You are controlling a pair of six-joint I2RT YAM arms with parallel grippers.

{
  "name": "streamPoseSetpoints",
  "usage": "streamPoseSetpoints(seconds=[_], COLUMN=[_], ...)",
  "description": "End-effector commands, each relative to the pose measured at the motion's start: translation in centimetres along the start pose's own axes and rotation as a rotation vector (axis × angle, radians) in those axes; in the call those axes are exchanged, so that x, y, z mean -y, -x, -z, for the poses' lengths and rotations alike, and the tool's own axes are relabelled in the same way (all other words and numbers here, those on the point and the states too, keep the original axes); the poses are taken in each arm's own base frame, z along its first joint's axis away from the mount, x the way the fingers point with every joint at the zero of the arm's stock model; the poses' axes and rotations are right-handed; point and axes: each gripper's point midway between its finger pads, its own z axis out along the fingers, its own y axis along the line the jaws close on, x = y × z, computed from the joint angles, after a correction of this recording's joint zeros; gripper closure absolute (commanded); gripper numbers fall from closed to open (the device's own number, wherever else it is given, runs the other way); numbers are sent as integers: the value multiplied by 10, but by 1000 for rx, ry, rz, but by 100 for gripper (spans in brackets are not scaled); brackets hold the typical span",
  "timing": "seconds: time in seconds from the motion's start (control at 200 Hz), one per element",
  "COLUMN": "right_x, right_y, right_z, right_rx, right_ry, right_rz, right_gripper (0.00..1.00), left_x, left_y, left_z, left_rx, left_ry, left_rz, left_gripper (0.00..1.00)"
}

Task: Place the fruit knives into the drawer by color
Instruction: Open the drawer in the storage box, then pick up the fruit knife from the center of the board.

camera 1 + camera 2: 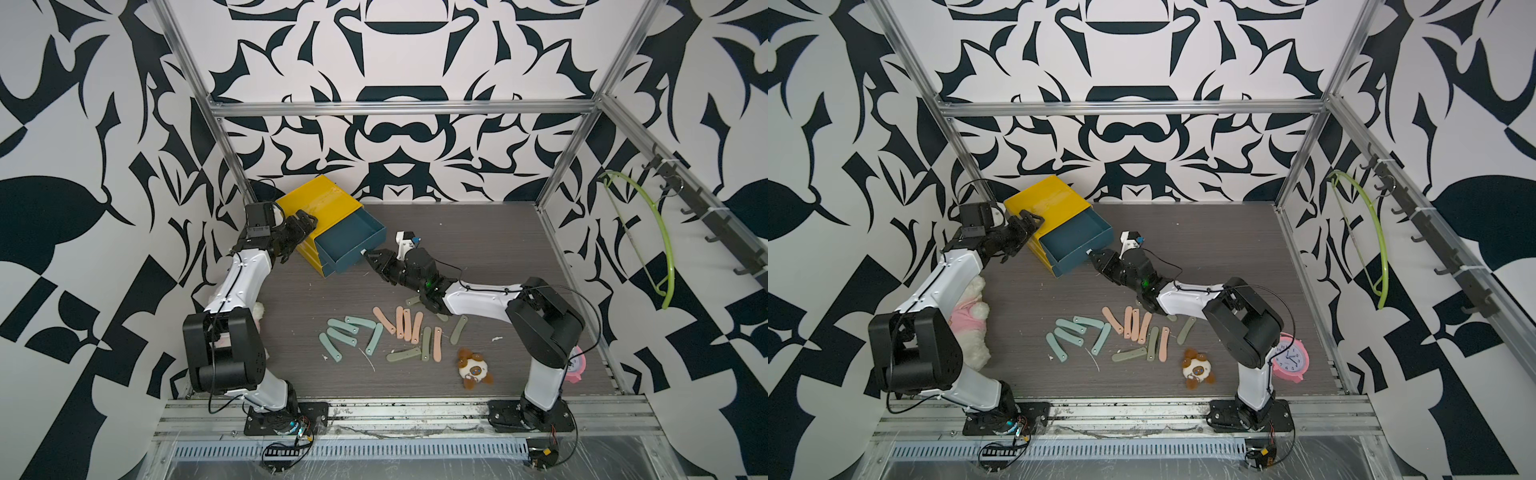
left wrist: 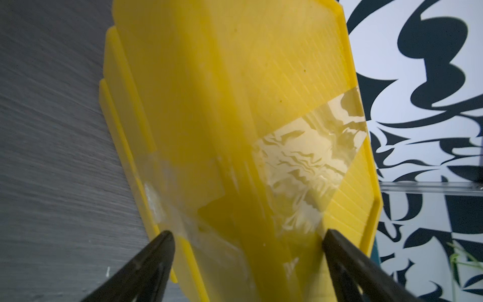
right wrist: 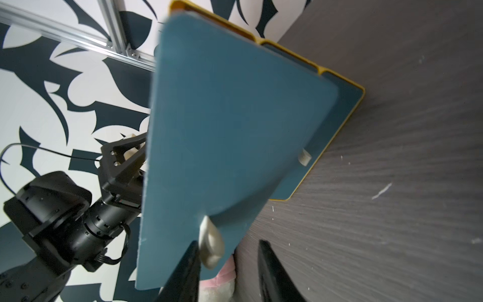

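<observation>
The fruit knives lie loose on the dark table in both top views: mint-teal ones [image 1: 340, 334], peach-pink ones [image 1: 405, 322] and olive-sage ones [image 1: 457, 330]. At the back left stands a yellow cabinet [image 1: 320, 199] with its top teal drawer [image 1: 353, 235] pulled out; no knives show inside it. My right gripper [image 3: 228, 244] is open at the drawer's cream knob [image 3: 211, 243], which lies against one finger while the other finger stands apart. My left gripper [image 2: 248, 234] is open, its fingers straddling the taped corner of the yellow cabinet [image 2: 235, 104].
A small brown-and-white plush [image 1: 473, 368] lies near the knives. A pink alarm clock [image 1: 1289, 359] stands by the right arm's base. A white-and-pink plush [image 1: 971, 316] sits under the left arm. A green hanger [image 1: 652, 241] hangs on the right wall rack.
</observation>
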Motion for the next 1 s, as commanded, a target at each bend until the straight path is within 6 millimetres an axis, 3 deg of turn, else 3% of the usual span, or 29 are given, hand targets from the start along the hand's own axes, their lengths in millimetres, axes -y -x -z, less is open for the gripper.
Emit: streamPoseSetpoints(seconds=[0.0,0.2,0.285,0.335,0.35,0.395,0.565,0.66,0.77,0.995], right_x=[-27,-6,10,20,24,35,73,103,144,183], right_y=[4,-5,-12,-16,-17,-20,-30,-29,-13,13], right_z=[21,69,98,116,122,138,182,190,188,166], right_rx=[4,-61,-133,-187,-204,-247,-391,-476,-523,-557], right_ry=[29,-157,-302,-386,-414,-490,-706,-797,-889,-1031], right_rz=[56,185,277,332,346,388,471,474,474,609], right_gripper=[53,46,46,46,45,45,46,47,46,43], left_x=[-4,30,47,53,62,70,80,75,67,38], left_y=[-12,0,-6,-17,-20,-33,-92,-120,-142,-169], left_z=[8,52,72,75,87,93,106,112,119,114], left_rx=[-40,36,59,54,73,77,46,23,-9,-94], left_ry=[35,-25,-72,-85,-107,-119,-200,-231,-250,-195], left_rz=[-1,-49,-71,-95,-119,-158,-230,-251,-247,-232], left_gripper=[1,1,1,1,1,1,1,1,1,1])
